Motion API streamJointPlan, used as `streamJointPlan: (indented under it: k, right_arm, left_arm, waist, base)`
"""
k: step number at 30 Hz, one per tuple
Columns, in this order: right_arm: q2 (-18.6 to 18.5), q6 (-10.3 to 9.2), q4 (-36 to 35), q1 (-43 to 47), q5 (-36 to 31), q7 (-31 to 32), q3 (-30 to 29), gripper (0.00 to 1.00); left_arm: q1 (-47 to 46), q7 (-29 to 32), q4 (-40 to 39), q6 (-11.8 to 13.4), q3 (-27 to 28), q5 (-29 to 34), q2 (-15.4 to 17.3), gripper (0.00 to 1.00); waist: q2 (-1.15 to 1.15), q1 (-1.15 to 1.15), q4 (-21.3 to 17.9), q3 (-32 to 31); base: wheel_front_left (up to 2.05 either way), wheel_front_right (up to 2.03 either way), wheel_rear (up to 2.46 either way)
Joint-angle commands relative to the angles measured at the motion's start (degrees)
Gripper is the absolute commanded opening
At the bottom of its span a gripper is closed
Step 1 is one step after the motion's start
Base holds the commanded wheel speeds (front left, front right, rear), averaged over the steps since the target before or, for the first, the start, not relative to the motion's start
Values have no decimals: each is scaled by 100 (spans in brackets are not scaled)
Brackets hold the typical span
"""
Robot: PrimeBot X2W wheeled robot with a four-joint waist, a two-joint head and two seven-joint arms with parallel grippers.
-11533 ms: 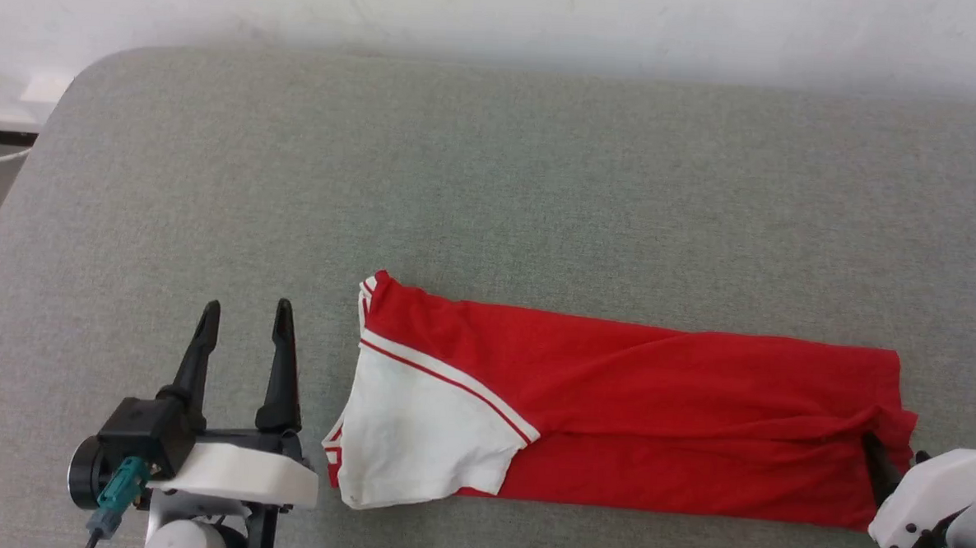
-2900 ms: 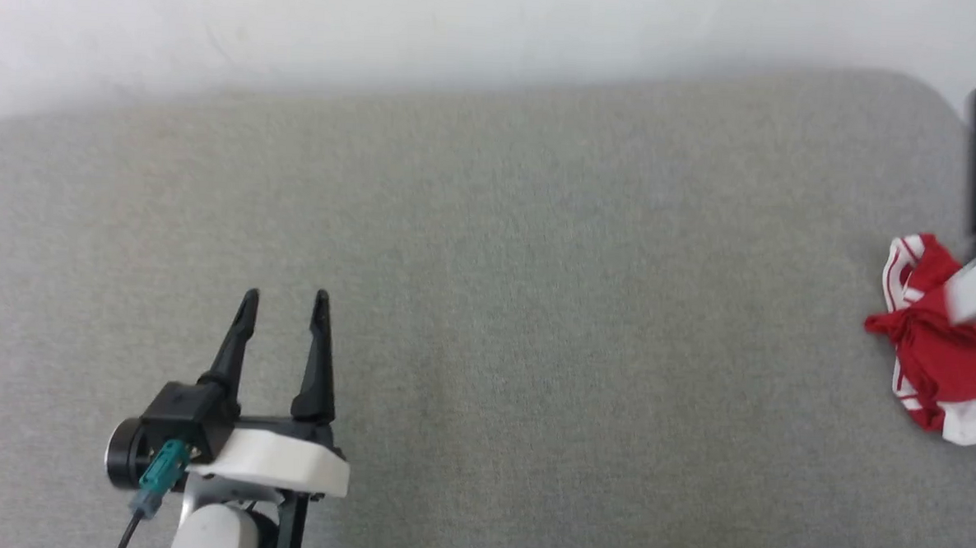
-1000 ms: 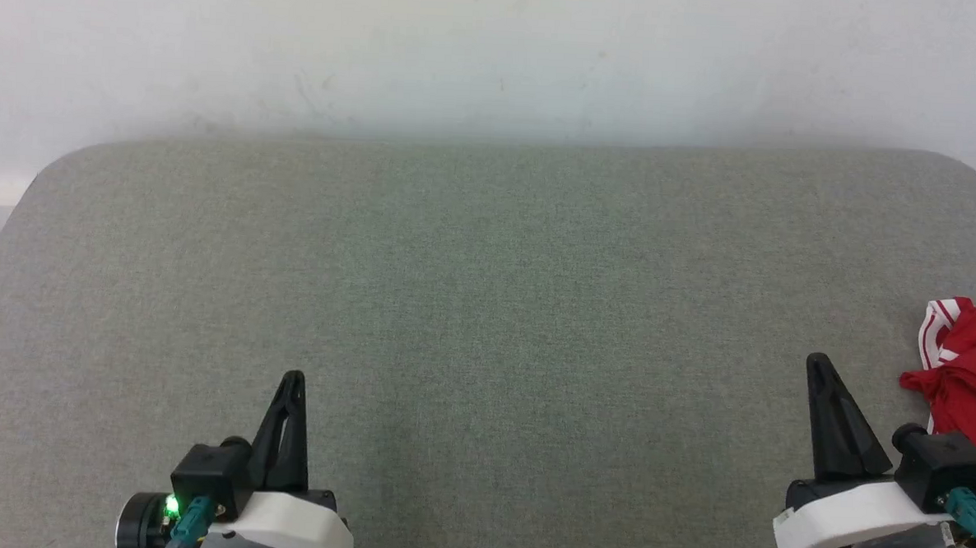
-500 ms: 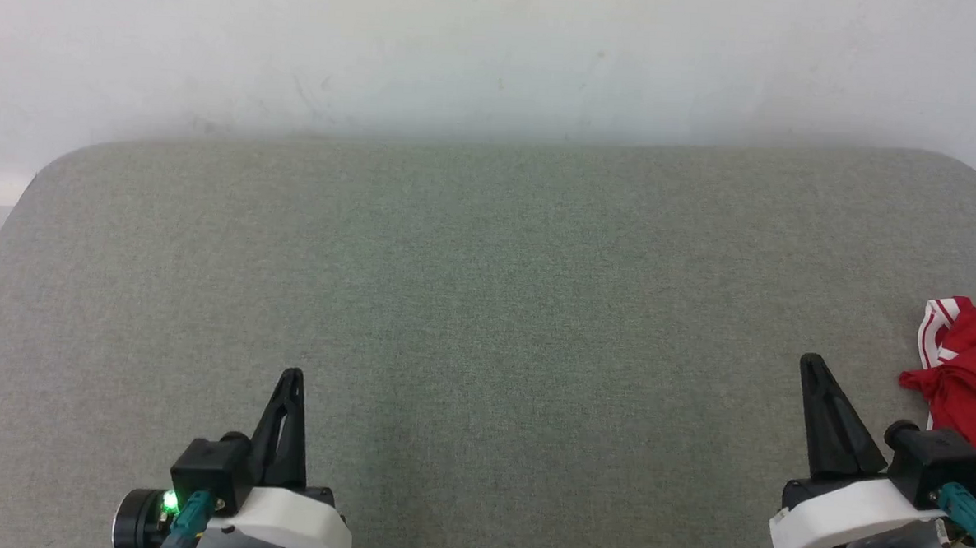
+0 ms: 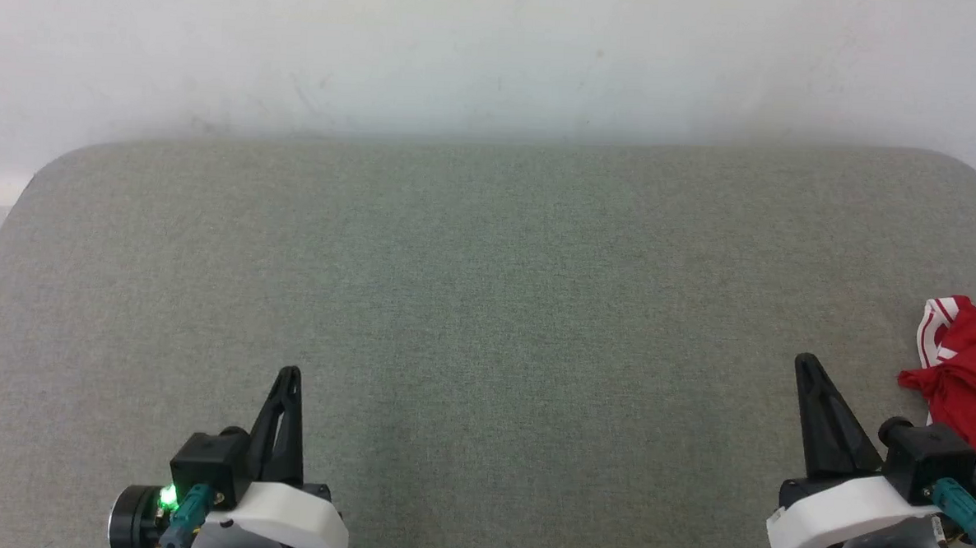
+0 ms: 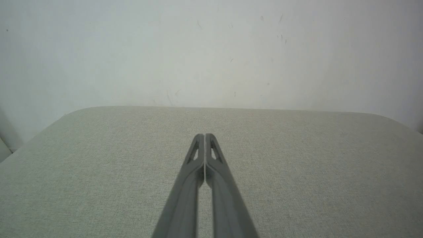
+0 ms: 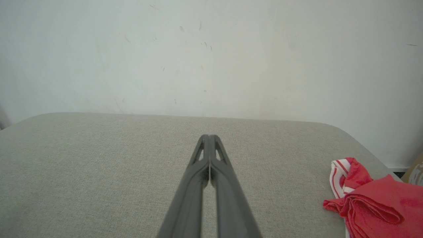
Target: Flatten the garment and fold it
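Though the frame's right edge cuts it off, your garment (image 5: 963, 384) sits bunched at lower right, red folds and a striped white cuff showing, any lettering hidden. Grey woven bench (image 5: 487, 290), rounded corners, scuffed white wall (image 5: 498, 52) behind. Left gripper (image 5: 288, 374) and right gripper (image 5: 805, 362): fingers pressed together, holding nothing.

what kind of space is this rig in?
Probably a bare test room or lab, not a home: a grey fabric-covered table with rounded corners against a plain scuffed white wall, and a red-and-white garment bunched near its right edge.
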Motion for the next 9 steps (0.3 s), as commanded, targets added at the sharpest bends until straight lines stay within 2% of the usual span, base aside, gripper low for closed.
streamJointPlan:
  k: [1,9]
  right_arm:
    - [7,-4,-24,-48,-62,22,6,0]
    - [9,-5,-51,-57,-101,100,24,0]
  left_arm:
    - [-58,27,-39,-57,37,63,-1,0]
    - [-71,121,-79,-72,64,114,-2,0]
  waist:
    - [0,0,-1,0]
    - [0,0,-5,3]
  base:
    - [0,0,0]
    - [0,0,0]
